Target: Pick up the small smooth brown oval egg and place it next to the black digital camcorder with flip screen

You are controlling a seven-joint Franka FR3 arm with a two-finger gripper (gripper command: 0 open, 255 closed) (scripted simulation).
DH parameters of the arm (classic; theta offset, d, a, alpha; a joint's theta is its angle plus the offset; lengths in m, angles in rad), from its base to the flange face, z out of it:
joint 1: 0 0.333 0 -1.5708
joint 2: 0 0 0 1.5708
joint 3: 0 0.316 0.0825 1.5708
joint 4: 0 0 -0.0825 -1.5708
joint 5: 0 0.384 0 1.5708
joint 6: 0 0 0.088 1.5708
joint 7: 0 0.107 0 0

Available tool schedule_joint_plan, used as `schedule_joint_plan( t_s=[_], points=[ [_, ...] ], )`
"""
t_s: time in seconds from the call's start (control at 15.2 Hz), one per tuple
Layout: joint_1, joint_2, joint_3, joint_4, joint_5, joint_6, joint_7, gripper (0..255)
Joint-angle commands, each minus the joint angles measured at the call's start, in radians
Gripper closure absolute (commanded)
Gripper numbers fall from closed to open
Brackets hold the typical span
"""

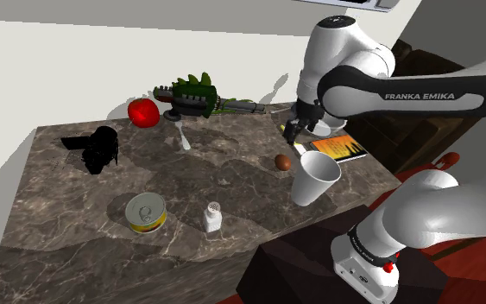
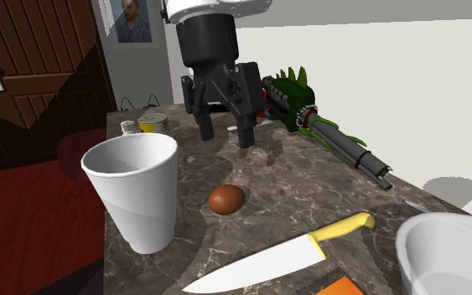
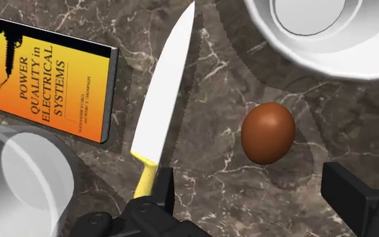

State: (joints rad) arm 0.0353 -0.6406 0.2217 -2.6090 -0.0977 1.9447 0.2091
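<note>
A small brown egg (image 1: 282, 161) (image 2: 226, 199) (image 3: 268, 132) lies on the dark marble counter (image 1: 68, 216), between a white cup and a yellow-handled knife. My black gripper (image 1: 293, 131) (image 2: 224, 131) (image 3: 255, 195) hovers above the counter close to the egg, open, with nothing between its fingers. In the wrist view the egg sits just beyond the fingertips, nearer one finger (image 3: 348, 195) than the other. The black camcorder (image 1: 99, 148) stands far off, toward the shoulder view's left end of the counter.
A white cup (image 1: 315, 178) (image 2: 133, 191) (image 3: 316, 30) stands beside the egg. The knife (image 2: 284, 258) (image 3: 164, 94) and an orange book (image 1: 339, 148) (image 3: 46, 84) lie close by. A white bowl (image 2: 453, 251), tin can (image 1: 146, 212), shaker (image 1: 212, 216), red fruit (image 1: 143, 111) and green toy (image 1: 198, 95) share the counter.
</note>
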Motion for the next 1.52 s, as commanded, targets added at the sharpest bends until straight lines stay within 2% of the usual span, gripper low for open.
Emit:
schedule_joint_plan(
  t_s=[0.0, 0.33, 0.86, 1.39, 1.45],
  points=[
    [-0.003, 0.062, 0.033, -0.021, -0.011, 0.065, 0.041, 0],
    [-0.017, 0.227, 0.12, -0.049, -0.06, 0.2, 0.162, 0],
    [-0.046, 0.295, 0.124, -0.107, -0.106, 0.323, 0.192, 0],
    [-0.046, 0.295, 0.124, -0.107, -0.106, 0.323, 0.192, 0],
    [-0.046, 0.295, 0.124, -0.107, -0.106, 0.323, 0.192, 255]
  ],
)
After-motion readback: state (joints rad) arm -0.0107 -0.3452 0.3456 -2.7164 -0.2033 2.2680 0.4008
